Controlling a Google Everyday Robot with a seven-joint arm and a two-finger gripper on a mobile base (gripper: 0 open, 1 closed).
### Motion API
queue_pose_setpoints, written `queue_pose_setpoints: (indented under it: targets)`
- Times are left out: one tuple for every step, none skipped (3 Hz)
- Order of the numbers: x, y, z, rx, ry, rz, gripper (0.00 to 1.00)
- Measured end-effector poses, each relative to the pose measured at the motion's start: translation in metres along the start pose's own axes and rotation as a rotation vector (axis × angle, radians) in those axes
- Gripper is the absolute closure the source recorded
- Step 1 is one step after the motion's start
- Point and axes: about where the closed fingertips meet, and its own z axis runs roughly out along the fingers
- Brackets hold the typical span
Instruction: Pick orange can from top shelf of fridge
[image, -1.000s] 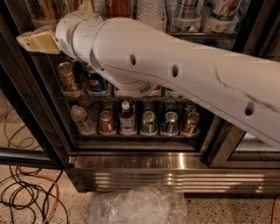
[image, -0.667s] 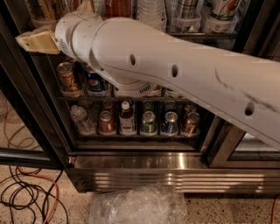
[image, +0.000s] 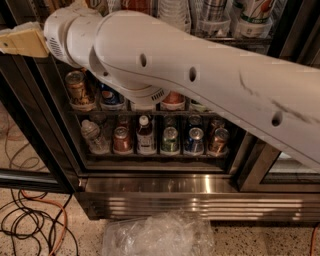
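The fridge (image: 150, 187) fills the view, with dark frames and a ribbed steel base. Its top shelf (image: 235, 35) runs along the upper edge, with translucent white trays holding cans and bottles. A coppery-orange can body (image: 137, 5) shows there, cut off by the frame edge; I cannot tell if it is the orange can. My white arm crosses from the right to the upper left. My gripper (image: 20, 42) shows as a beige tip at the far left edge, level with the top shelf and in front of the fridge's left frame.
A gold-brown can (image: 76, 89) and a blue can (image: 110, 95) stand on the middle rack. The lowest rack holds a red can (image: 121, 139), a bottle (image: 145, 135), a green can (image: 170, 140) and a coppery can (image: 218, 140). Cables (image: 30, 220) and crumpled plastic (image: 157, 235) lie on the floor.
My gripper and forearm have shifted slightly to the left. The fridge and its contents have not moved.
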Motion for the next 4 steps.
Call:
queue_pose_setpoints:
  targets:
    - [-0.006, 0.012, 0.012, -0.043, -0.028, 0.029, 0.0]
    - [0.001, 0.012, 0.025, -0.067, -0.036, -0.012, 0.0]
    - [0.014, 0.008, 0.029, -0.079, -0.015, -0.071, 0.0]
    - [0.015, 0.005, 0.029, -0.075, -0.013, -0.076, 0.0]
